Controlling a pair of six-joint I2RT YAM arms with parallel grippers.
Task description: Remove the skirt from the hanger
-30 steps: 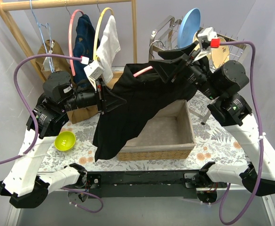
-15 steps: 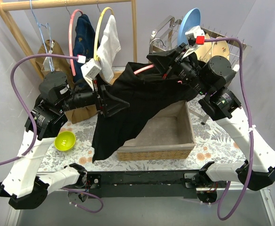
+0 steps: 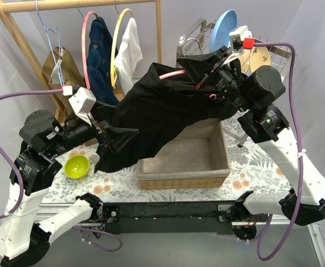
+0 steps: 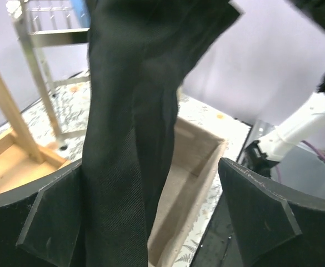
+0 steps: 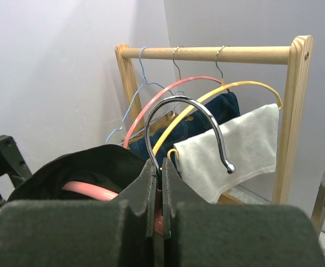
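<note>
Right gripper [image 5: 158, 178]: pinched tight on the neck of the pink hanger [image 3: 172, 74], held high | Black skirt [image 3: 162, 111]: draped on that hanger, trailing down-left across the wicker basket [image 3: 184, 181] | Left gripper [image 3: 120, 140]: fingers spread wide, skirt's lower part hanging between them

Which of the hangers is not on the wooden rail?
The pink hanger under the black skirt: the right gripper holds its hook; the other three hang on the rail.
</note>
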